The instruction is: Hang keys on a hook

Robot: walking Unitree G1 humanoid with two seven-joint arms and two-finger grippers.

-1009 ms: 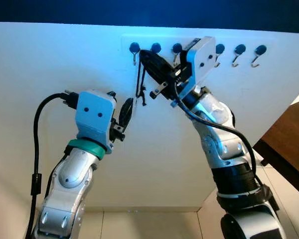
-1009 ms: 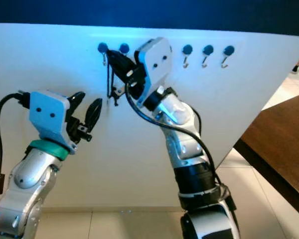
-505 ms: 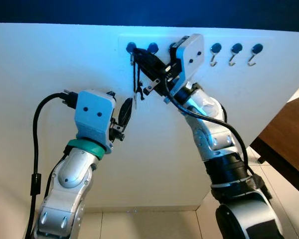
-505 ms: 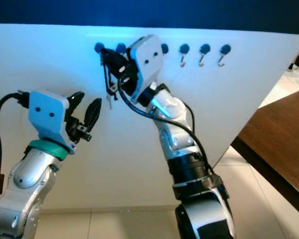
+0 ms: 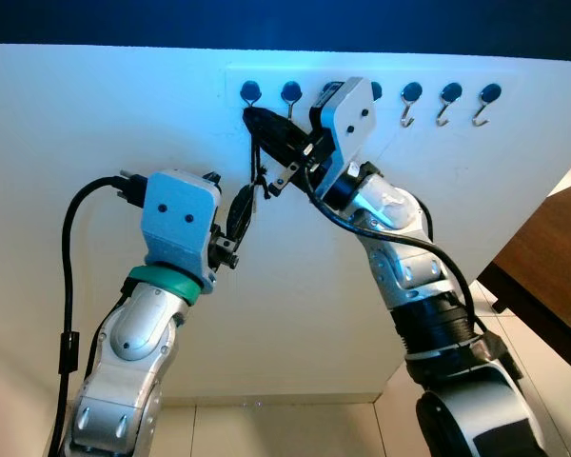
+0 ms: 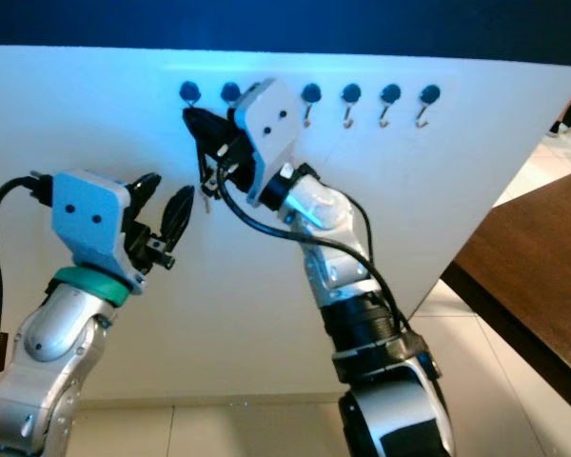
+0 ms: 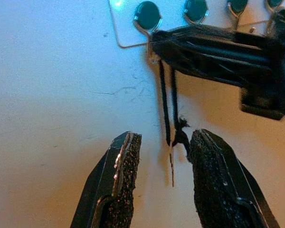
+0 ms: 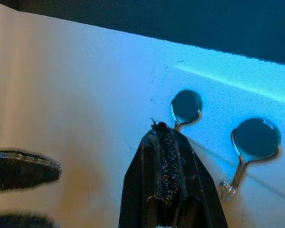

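**Keys held up at the end hook**

Keys (image 7: 172,142) dangle on a black cord pinched in the right gripper (image 5: 255,121), whose fingers are pressed together just under the leftmost hook (image 5: 251,95) of the hook rail (image 5: 362,90) on the white wall (image 5: 95,114). Below that hook, the left gripper (image 7: 161,166) waits with fingers parted either side of the keys, gripping nothing.

White wall panel (image 5: 95,124) spans most of the frame under a dark blue band (image 5: 285,19) along the top edge, pale tiled floor (image 5: 266,428) along the bottom, dark brown wooden surface (image 5: 552,276) at the right edge.
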